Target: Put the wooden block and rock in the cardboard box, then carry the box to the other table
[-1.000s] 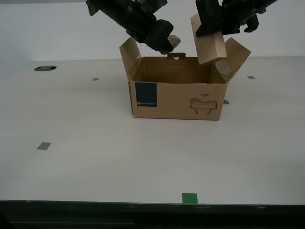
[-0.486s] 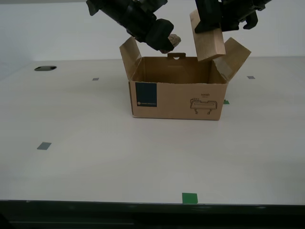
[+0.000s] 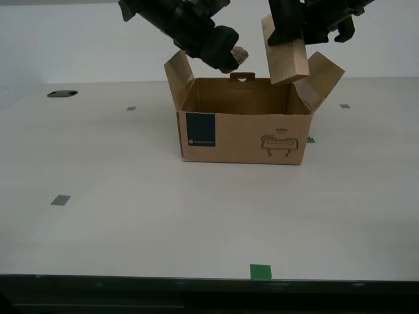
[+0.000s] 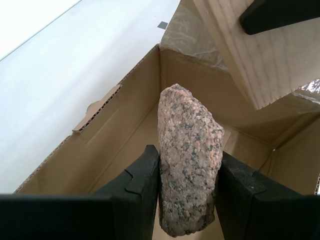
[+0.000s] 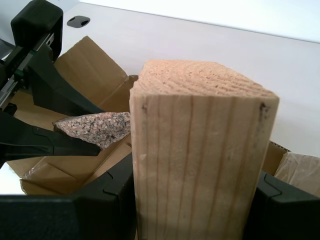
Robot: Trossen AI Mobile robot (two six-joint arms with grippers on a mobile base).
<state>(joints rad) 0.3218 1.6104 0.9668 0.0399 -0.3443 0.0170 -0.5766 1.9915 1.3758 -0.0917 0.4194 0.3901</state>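
Almost nothing has shifted: my first gripper (image 5: 192, 200) stays clamped on the wooden block (image 3: 286, 53), my second gripper (image 4: 187, 200) on the rock (image 4: 189, 155), both poised over the open cardboard box (image 3: 243, 127), unreleased.

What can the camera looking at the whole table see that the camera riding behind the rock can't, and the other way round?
Only the exterior view shows the cardboard box's front with its teal label and line drawing, the green tape mark and the black hole in the table.

Only the second wrist view shows the box's bare inside and the rock's speckled pink grain up close.

Both show my second gripper clamping the rock and the wooden block over the open box.
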